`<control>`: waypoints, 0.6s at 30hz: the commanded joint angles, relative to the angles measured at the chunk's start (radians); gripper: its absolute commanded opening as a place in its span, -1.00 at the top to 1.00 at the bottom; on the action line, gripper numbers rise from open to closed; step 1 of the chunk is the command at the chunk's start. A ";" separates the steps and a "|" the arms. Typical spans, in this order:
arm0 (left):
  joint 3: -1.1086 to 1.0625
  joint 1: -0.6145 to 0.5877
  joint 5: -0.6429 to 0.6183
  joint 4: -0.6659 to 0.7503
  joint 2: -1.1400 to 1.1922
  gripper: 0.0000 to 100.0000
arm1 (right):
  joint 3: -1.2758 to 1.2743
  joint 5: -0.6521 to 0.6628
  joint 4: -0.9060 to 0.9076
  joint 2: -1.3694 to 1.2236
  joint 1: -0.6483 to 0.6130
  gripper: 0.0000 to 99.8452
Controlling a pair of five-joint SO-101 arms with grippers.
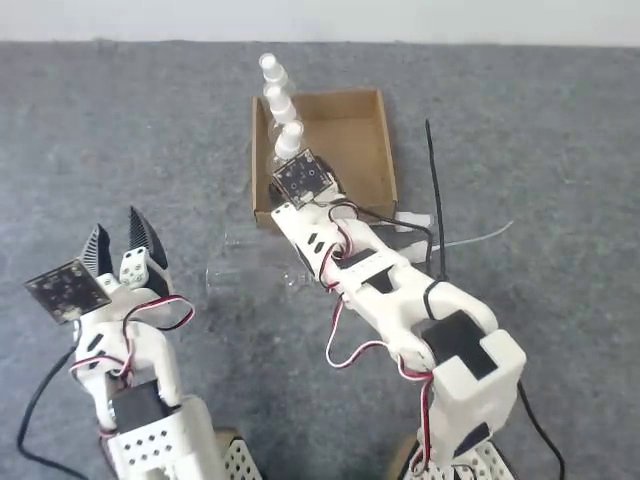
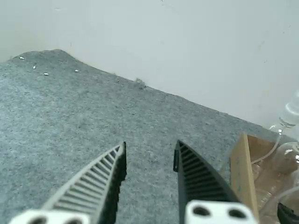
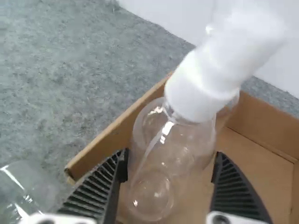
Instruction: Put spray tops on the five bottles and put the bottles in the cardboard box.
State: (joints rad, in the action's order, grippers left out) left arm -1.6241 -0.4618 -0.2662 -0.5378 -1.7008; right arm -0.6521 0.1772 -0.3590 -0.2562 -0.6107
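The cardboard box [image 1: 350,150] lies open at the table's far middle. Three clear bottles with white spray tops stand in a row along its left wall: [image 1: 272,68], [image 1: 280,100] and the nearest [image 1: 290,138]. My right gripper [image 3: 170,158] is around that nearest bottle [image 3: 173,154], upright over the box's near left corner, with its white top [image 3: 210,88] above the fingers. Clear bottles without tops [image 1: 228,272] lie on the carpet in front of the box. My left gripper [image 1: 125,238] is open and holds nothing, off to the left; its fingers [image 2: 110,177] point at bare carpet.
Grey carpet [image 1: 520,130] covers the table up to a white wall [image 2: 187,46]. A black cable tie [image 1: 435,190] sticks out from my right arm, and a thin white tube [image 1: 470,238] lies right of the box. In the left wrist view the box's edge [image 2: 243,172] is off to one side.
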 commanded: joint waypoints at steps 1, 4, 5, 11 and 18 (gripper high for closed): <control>0.004 -0.003 0.008 0.028 -0.023 0.68 | 0.035 0.009 0.038 0.035 0.005 0.51; 0.004 -0.003 0.008 0.028 -0.023 0.68 | 0.037 0.009 0.038 0.035 0.005 0.51; 0.004 -0.003 0.008 0.028 -0.023 0.68 | 0.037 0.009 0.038 0.035 0.004 0.51; 0.004 -0.003 0.008 0.028 -0.023 0.68 | -0.009 0.009 0.054 0.122 0.004 0.51; 0.004 -0.003 0.008 0.028 -0.023 0.68 | -0.075 0.006 0.139 0.248 0.004 0.51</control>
State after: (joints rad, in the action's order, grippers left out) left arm -1.6241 -0.4618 -0.2662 -0.5378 -1.7008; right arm -0.7288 0.1772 -0.2424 -0.1120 -0.6122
